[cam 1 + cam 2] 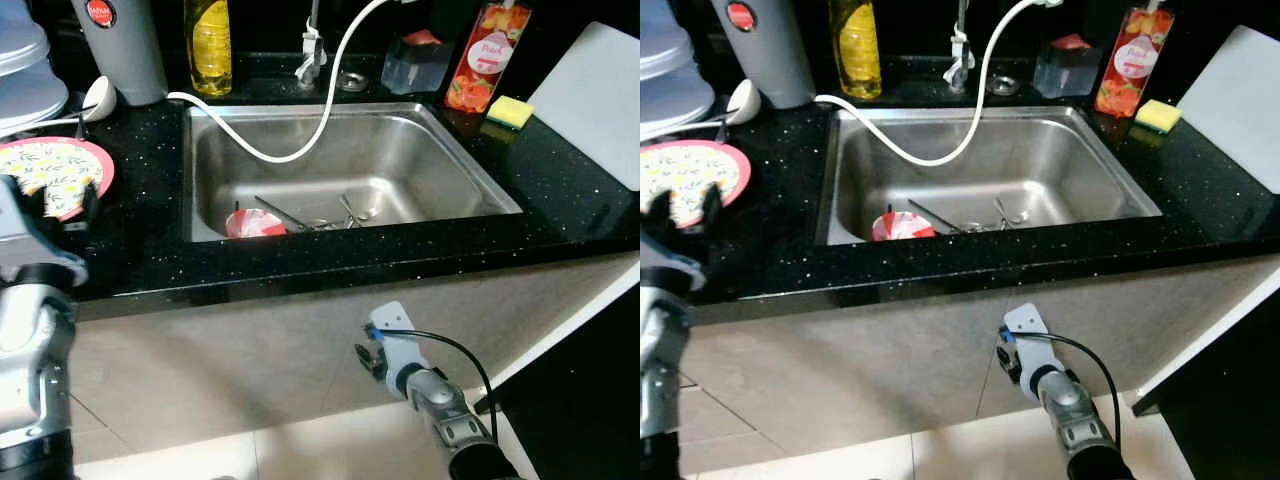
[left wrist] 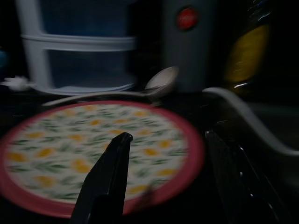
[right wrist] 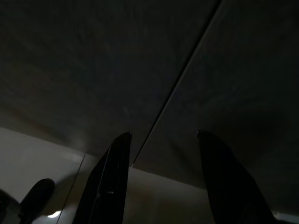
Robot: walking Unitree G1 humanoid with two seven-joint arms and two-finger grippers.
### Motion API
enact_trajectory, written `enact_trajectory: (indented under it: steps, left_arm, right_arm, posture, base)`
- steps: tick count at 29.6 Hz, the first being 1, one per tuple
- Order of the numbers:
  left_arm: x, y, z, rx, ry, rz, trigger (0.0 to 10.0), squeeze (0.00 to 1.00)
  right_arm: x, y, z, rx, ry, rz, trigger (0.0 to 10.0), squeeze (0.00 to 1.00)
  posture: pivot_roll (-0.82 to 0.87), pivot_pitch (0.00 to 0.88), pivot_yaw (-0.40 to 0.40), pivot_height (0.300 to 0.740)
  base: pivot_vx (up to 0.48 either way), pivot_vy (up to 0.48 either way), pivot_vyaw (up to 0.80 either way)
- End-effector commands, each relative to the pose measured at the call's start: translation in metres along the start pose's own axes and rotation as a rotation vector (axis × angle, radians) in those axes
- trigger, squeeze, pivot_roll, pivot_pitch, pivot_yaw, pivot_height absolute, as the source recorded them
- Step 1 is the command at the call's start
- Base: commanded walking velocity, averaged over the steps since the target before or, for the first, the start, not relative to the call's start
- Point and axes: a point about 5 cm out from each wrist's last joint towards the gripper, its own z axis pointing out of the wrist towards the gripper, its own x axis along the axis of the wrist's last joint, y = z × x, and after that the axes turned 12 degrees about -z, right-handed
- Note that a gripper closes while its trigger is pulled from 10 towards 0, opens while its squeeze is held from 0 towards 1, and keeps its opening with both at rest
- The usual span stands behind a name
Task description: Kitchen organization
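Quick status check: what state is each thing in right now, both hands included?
Left hand: open, hovering at the floral plate.
Right hand: open, low by the cabinet front.
Floral plate: flat on counter, nothing on it.
Sink: no water; red bowl and cutlery inside.
White hose: draped into sink.
Yellow sponge: on counter.

Silver jointed arms, a black cable (image 1: pixel 450 350) looping along the right one, long black fingers (image 2: pixel 108 172).

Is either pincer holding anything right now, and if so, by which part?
Nothing is held. The left pincer hovers open over the floral plate on the counter, with nothing between its fingers. The right pincer hangs open low by the cabinet front.
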Motion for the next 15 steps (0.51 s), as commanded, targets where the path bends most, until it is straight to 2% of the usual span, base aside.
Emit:
enact_trajectory:
  steps: [1,3,4,6,7,8,10,12,14,15]
  left_arm:
    - [-0.005,-0.015,0.005,0.102,-0.027,0.104,10.0,0.00]
    - [-0.015,-0.031,0.009,0.223,-0.062,0.190,10.0,0.00]
    - [-0.015,-0.031,0.009,0.223,-0.062,0.190,10.0,0.00]
    - [-0.026,-0.049,0.010,0.339,-0.114,0.267,10.0,0.00]
    - [-0.026,-0.049,0.010,0.339,-0.114,0.267,10.0,0.00]
    - [-0.033,-0.061,0.009,0.389,-0.144,0.325,10.0,0.00]
    - [-0.035,-0.065,0.008,0.400,-0.153,0.342,10.0,0.00]
    - [-0.040,-0.077,0.006,0.416,-0.207,0.345,10.0,0.00]
    - [-0.040,-0.077,0.006,0.416,-0.207,0.345,10.0,0.00]
    - [-0.041,-0.083,0.005,0.415,-0.229,0.344,10.0,0.00]
  right_arm:
    - [-0.001,0.007,-0.003,-0.027,-0.003,0.001,10.0,0.00]
    - [-0.003,0.012,-0.006,-0.041,-0.008,0.001,10.0,0.00]
    - [-0.003,0.012,-0.006,-0.041,-0.008,0.001,10.0,0.00]
    - [-0.005,0.016,-0.010,-0.046,-0.011,-0.009,10.0,0.00]
    - [-0.005,0.016,-0.010,-0.046,-0.011,-0.009,10.0,0.00]
    - [-0.007,0.019,-0.014,-0.052,-0.013,-0.017,10.0,0.00]
    - [-0.007,0.021,-0.015,-0.055,-0.014,-0.019,10.0,0.00]
    - [-0.007,0.025,-0.018,-0.069,-0.015,-0.020,10.0,0.00]
    - [-0.007,0.025,-0.018,-0.069,-0.015,-0.020,10.0,0.00]
    - [-0.007,0.027,-0.020,-0.077,-0.013,-0.019,10.0,0.00]
  posture:
    - [0.10,0.000,-0.066,0.740]
    - [0.09,0.000,-0.072,0.740]
    - [0.09,0.000,-0.072,0.740]
    - [0.07,0.007,-0.078,0.740]
    - [0.07,0.007,-0.078,0.740]
    - [0.05,0.018,-0.079,0.740]
    - [0.05,0.018,-0.079,0.740]
    - [0.03,0.029,-0.074,0.740]
    - [0.03,0.029,-0.074,0.740]
    - [0.03,0.030,-0.071,0.740]
  base:
    - [0.000,0.000,0.00]
    - [0.000,0.000,0.00]
    - [0.000,0.000,0.00]
    - [0.000,0.000,0.00]
    - [0.000,0.000,0.00]
    - [0.000,0.000,0.00]
    - [0.000,0.000,0.00]
    - [0.000,0.000,0.00]
    - [0.000,0.000,0.00]
    - [0.000,0.000,0.00]
